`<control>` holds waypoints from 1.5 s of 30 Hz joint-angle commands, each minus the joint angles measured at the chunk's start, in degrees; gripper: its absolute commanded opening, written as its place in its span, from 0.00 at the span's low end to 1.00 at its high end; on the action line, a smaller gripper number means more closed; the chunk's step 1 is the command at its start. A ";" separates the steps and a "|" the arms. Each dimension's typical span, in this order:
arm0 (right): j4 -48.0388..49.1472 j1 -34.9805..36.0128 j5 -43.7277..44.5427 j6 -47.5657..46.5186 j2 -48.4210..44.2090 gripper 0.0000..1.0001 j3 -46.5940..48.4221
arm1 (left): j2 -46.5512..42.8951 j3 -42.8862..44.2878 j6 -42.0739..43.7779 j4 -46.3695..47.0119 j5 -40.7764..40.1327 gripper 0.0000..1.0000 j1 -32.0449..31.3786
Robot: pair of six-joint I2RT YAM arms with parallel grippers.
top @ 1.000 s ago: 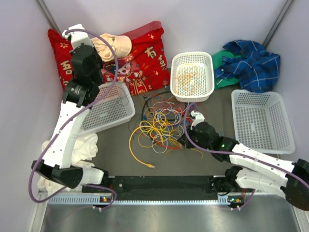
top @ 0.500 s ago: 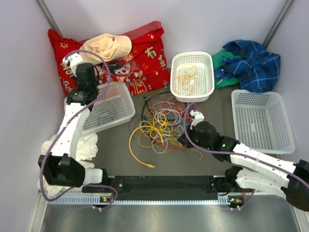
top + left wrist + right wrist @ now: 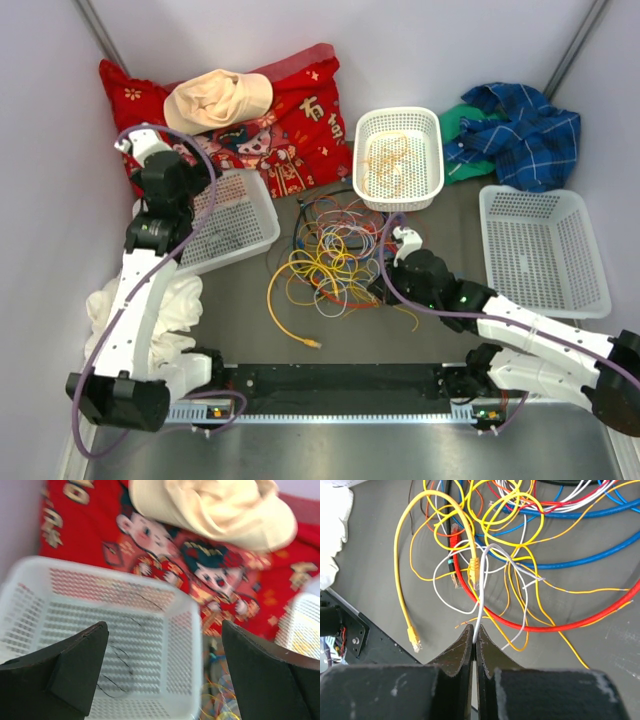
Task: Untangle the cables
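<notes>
The cables [image 3: 335, 250] lie in a loose tangle of yellow, red, blue, white and orange loops on the grey table's middle. My right gripper [image 3: 380, 292] sits at the tangle's near right edge. In the right wrist view it [image 3: 475, 630] is shut on a thin white wire [image 3: 481, 595] that runs up into the loops, over a thick red cable [image 3: 545, 627]. My left gripper [image 3: 178, 185] hangs open above the left white basket [image 3: 250, 235]. Nothing is between its fingers [image 3: 75, 670]. Thin black wire [image 3: 120, 655] lies on that basket's floor [image 3: 150, 630].
A red printed cushion [image 3: 290, 130] with a beige hat [image 3: 220, 95] lies at the back left. A small basket [image 3: 432, 150] holds orange wire. Another white basket [image 3: 500, 205] stands right, with blue and green cloth [image 3: 520, 125] behind. White cloth [image 3: 175, 300] lies by the left arm.
The left arm has drawn back from the cushion and come lower over the left basket, and its jaws have opened. The right gripper has stayed shut at the tangle's edge.
</notes>
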 commanded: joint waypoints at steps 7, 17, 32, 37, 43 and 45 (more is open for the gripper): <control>-5.37 -0.41 6.33 -3.20 0.14 0.00 7.29 | -1.98 -17.26 -12.51 4.13 2.74 0.99 -30.10; -6.87 -0.76 6.51 -3.64 3.76 0.00 13.43 | -2.14 -27.28 -19.21 10.43 8.19 0.99 -41.98; -23.48 -0.85 -2.54 -6.28 -8.90 0.00 34.45 | -7.95 -40.30 -16.22 50.25 24.72 0.99 -42.51; -24.97 -0.76 -2.63 -6.19 -10.14 0.00 37.43 | -8.39 -43.64 -16.92 61.59 25.60 0.99 -42.51; -24.27 -0.76 -2.54 -6.19 -9.35 0.00 37.53 | -7.60 -44.70 -16.75 75.06 29.02 0.99 -43.12; -23.48 -0.76 -2.63 -5.58 -9.34 0.00 37.44 | -6.72 -43.47 -14.83 74.01 30.60 0.99 -44.18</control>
